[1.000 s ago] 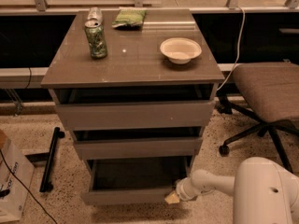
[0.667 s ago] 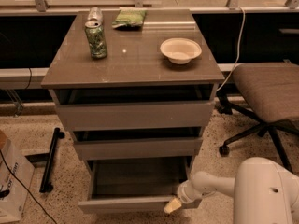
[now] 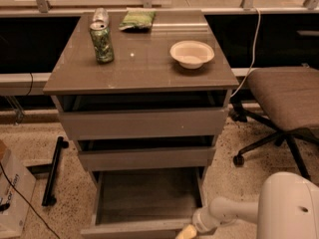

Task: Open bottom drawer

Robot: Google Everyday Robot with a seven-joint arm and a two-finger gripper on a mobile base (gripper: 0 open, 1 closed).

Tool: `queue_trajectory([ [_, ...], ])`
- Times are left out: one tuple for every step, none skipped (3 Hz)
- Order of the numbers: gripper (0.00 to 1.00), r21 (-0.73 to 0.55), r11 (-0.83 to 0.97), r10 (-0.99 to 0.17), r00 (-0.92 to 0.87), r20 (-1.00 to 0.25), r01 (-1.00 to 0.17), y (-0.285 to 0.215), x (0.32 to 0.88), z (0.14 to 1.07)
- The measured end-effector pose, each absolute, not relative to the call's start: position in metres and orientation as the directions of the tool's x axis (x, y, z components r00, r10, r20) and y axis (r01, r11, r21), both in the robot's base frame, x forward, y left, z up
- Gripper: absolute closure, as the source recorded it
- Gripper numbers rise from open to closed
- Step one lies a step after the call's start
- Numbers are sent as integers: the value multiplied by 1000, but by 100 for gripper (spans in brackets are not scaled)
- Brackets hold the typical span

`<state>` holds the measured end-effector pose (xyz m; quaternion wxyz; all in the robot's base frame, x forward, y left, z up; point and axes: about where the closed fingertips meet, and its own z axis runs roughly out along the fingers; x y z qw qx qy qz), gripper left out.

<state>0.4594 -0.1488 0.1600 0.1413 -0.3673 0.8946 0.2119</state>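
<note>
The bottom drawer point(image 3: 147, 197) lies at the lower centre of the frame, beneath the cabinet's point(image 3: 144, 123) two other fronts, and stands well out toward the camera (its grey box interior is in plain view). Its flat, handleless front runs left to right along the bottom edge. The gripper point(image 3: 186, 231) is at that front's right end, touching or just beside it. Whether it grips the edge cannot be told.
</note>
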Motion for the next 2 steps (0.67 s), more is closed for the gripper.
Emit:
queue_trajectory([
  [0, 313, 669, -564, -735, -376, -674, -150, 428, 154],
  [0, 324, 672, -558, -743, -369, -666, -147, 423, 155],
])
